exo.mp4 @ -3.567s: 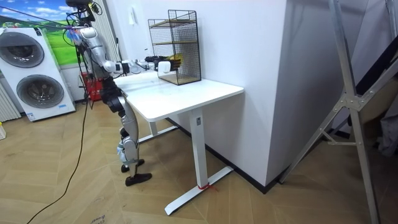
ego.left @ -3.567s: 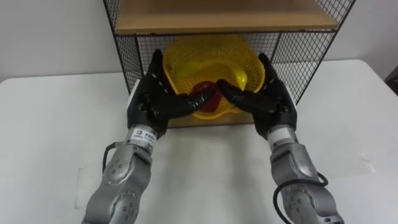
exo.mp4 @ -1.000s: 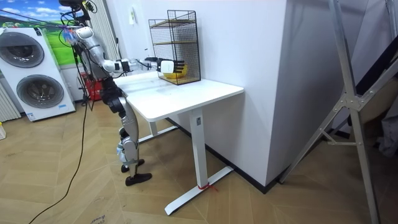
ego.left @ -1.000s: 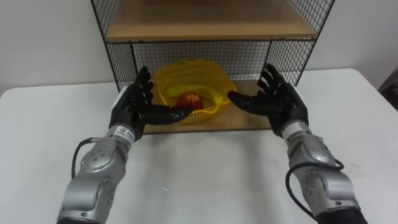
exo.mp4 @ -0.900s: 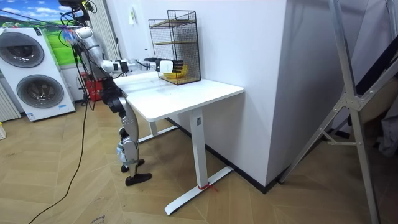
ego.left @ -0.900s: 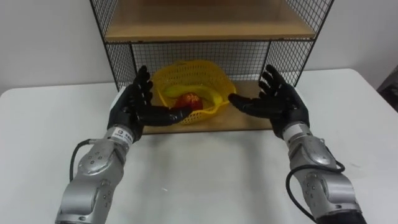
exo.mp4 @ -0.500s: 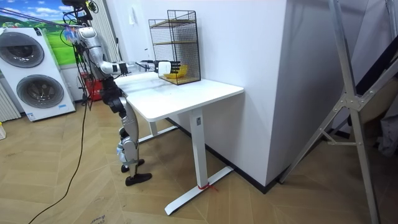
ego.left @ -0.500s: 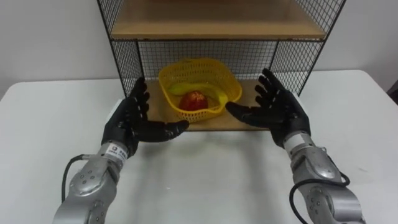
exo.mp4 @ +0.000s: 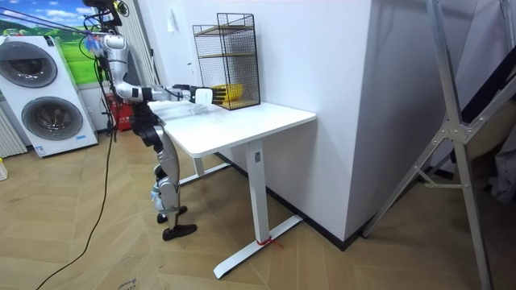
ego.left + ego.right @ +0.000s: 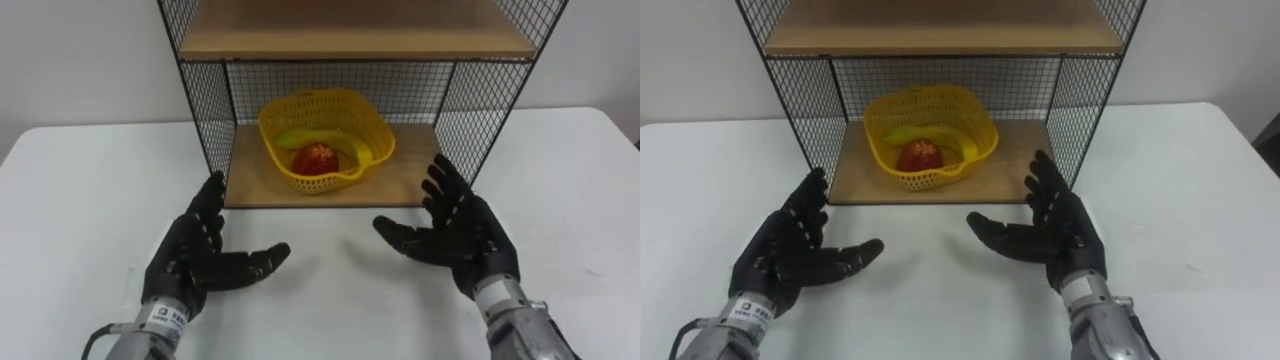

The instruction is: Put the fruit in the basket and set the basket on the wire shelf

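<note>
Yellow plastic mesh basket [image 10: 322,184] stands on the wooden bottom board [image 10: 405,180] of the wire shelf [image 10: 200,100], a little left of the board's middle and clear of the mesh walls. Inside it a red apple [image 10: 315,158] lies near the centre, with a yellow-green banana [image 10: 353,148] curving behind it and down its right side, the two touching. A second wooden board [image 10: 350,40] forms the level above the basket.

Both hands hover over the white surface [image 10: 80,200] in front of the shelf, well apart from the basket and holding nothing. The left hand [image 10: 195,255] sits at the lower left with fingers [image 10: 211,195] spread wide and the thumb reaching inward. The right hand [image 10: 462,238] mirrors it at the lower right, its fingers [image 10: 440,180] also splayed, palm turned toward the other hand, with bare surface between them.

In the room view the robot stands upright at the end of the surface [image 9: 242,121], arms stretched forward toward the shelf, with two washing machines [image 9: 48,117] behind it on the room view's left
</note>
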Tool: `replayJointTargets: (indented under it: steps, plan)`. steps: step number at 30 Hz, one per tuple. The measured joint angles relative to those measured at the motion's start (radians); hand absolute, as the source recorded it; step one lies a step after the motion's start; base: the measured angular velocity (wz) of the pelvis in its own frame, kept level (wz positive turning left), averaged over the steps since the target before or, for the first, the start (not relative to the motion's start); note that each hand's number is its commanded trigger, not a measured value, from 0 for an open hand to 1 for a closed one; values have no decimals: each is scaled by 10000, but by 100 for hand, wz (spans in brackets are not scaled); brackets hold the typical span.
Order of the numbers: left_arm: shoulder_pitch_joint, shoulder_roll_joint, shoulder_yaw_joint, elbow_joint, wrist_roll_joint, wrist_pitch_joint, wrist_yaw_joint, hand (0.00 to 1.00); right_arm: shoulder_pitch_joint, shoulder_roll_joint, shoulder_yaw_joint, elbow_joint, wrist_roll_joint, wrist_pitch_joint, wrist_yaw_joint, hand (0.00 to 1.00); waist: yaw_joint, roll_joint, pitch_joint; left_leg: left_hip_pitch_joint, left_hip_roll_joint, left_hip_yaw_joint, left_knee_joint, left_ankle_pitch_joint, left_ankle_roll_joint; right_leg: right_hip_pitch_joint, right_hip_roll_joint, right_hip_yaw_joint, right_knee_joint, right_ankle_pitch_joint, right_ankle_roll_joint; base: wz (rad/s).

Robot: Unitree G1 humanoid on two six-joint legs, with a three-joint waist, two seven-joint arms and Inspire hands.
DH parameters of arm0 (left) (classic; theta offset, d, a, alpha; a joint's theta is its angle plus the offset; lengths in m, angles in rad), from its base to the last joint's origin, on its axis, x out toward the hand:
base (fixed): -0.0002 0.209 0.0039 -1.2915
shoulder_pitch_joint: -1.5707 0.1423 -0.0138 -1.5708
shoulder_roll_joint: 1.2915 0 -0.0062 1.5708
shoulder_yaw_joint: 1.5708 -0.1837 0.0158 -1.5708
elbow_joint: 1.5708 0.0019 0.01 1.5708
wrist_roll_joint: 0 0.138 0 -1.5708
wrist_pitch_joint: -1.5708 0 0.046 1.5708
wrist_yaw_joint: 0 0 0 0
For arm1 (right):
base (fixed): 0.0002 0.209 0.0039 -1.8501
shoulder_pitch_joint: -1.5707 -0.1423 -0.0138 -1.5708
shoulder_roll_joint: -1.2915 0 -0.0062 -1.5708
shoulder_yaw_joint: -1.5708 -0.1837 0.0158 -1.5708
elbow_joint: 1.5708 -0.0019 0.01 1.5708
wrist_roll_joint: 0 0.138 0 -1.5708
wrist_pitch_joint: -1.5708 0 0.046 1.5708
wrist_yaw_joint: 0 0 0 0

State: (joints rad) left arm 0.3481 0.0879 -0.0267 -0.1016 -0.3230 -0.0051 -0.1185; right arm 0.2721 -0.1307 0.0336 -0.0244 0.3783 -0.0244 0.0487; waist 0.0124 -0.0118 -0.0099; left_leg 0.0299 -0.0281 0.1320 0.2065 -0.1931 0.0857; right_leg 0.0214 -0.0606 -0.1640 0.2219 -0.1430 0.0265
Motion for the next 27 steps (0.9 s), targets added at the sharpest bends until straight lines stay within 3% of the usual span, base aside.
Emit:
replayJointTargets:
  steps: [2,4,9,14,18,21,23,26,27]
  plan:
    - [78,-28,288,-43,1,-176,38,0,132,14,-310,-134,-258,-226,-8,0,4,-11,11,-3,0,-11,-1,1,-2,25,5,-4,-14,0,0,0]
    - [374,-53,753,-293,-50,-713,348,0,392,20,-772,-384,-385,-708,-33,0,-8,-23,59,-4,1,-21,-9,-1,-4,65,17,0,-26,0,0,0]
    - [932,-118,1617,-1012,-229,-1783,1231,0,1239,99,-1369,-1221,-1057,-1377,-425,0,116,9,61,-1,0,-24,-28,-4,-6,55,14,-1,-21,0,0,0]
    - [1289,-331,2446,-1370,-326,-2359,2518,0,1747,118,-1826,-1528,-1199,-1748,-1320,0,251,31,67,15,-11,-62,-47,-2,-7,77,8,-40,-19,0,0,1]
    - [1279,-334,3772,-1735,-321,-2610,4034,0,1755,89,-3023,-1879,-1509,-1834,-2499,0,339,73,84,-18,-14,-74,-48,-7,-11,32,21,3,-7,0,0,-1]
    - [997,-269,4887,-1931,-330,-3095,5227,0,1746,-10,-3928,-2539,-1565,-2236,-3626,0,521,124,80,-10,-16,-28,-82,-13,-19,-22,46,117,-3,0,-1,-8]
    - [767,-249,5759,-2038,-399,-3167,5880,0,1648,-105,-4554,-2862,-1806,-2342,-4236,0,592,179,83,7,-16,-25,-99,-10,-21,-28,53,150,8,0,-1,-4]
    - [700,81,7135,-2318,-671,-3311,7107,0,1371,-798,-5844,-2878,-1879,-2454,-5401,0,683,189,76,2,-20,-22,-82,-21,-25,-89,46,148,8,-2,0,0]
    - [704,329,7710,-2318,-703,-3321,7622,0,1298,-1034,-6374,-2895,-1870,-2456,-5894,0,703,200,59,-20,-20,-31,-76,-29,-35,-123,46,147,16,-6,2,0]
